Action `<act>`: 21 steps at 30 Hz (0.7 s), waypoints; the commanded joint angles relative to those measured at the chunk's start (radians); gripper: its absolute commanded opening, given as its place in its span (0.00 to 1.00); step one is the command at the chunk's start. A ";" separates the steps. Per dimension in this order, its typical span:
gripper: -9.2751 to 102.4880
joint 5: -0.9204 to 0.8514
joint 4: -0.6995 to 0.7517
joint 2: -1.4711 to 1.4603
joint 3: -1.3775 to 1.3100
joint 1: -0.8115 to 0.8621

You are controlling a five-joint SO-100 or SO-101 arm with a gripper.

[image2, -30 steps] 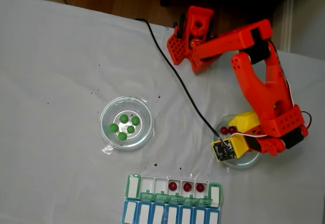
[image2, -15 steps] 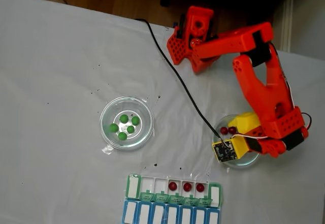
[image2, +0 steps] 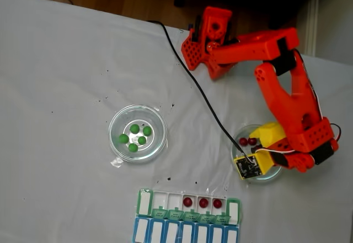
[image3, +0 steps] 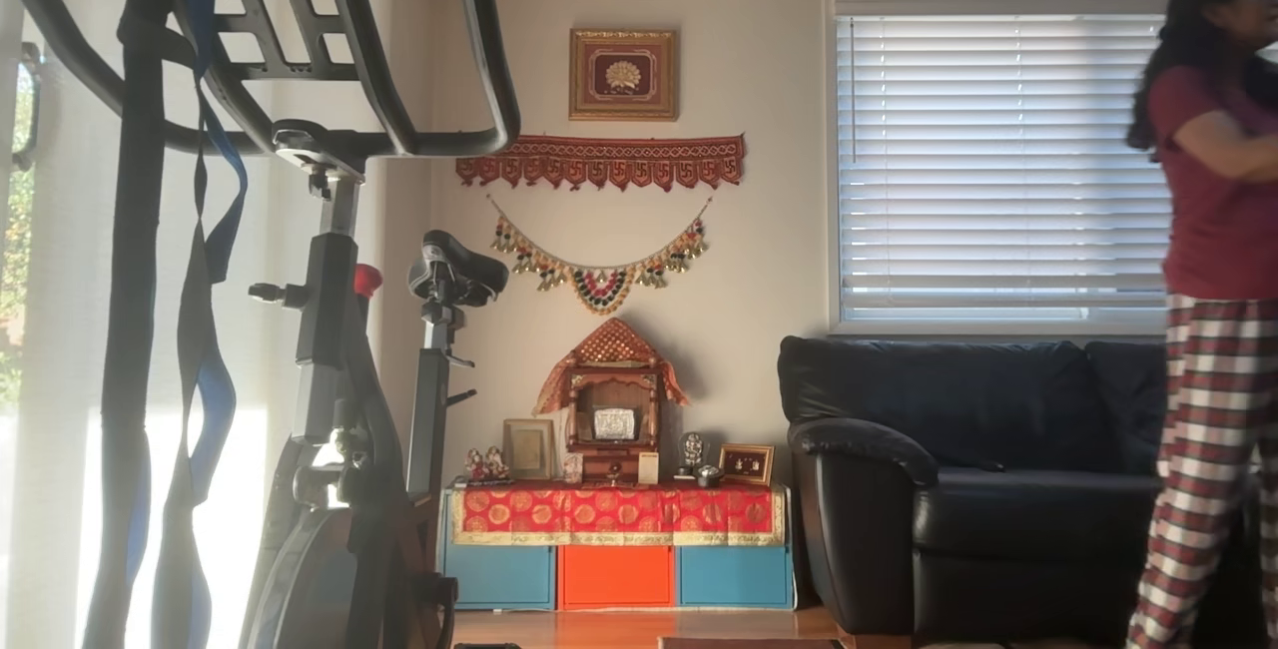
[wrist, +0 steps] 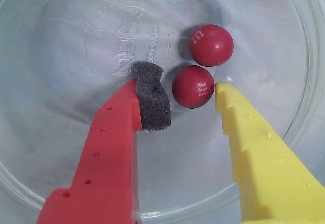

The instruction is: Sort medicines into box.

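The pincer has sunk deeper into the glass dish near the right edge of the table since the frame a second ago, the arm's wrist having shifted a little toward the table's near edge in the fixed view. In the wrist view its jaws stand spread: the red finger with its dark foam pad lies just left of the nearer dark red pill, the yellow finger just right of it, neither yet pressing. A second dark red pill rests touching the first, beyond it. By judgement, the descent has bracketed one pill for a pinch — the neighbour may be nudged as the jaws close. Three dark red pills already sit in the box at the near edge — its green-lidded row holds them toward its right end. Five green pills wait untouched in the other dish near the table's middle.
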 commanded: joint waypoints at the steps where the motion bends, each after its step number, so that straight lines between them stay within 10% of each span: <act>1: 0.24 -0.008 0.032 -0.008 0.009 -0.057; 21: 0.20 0.000 -0.031 -0.069 0.032 -0.032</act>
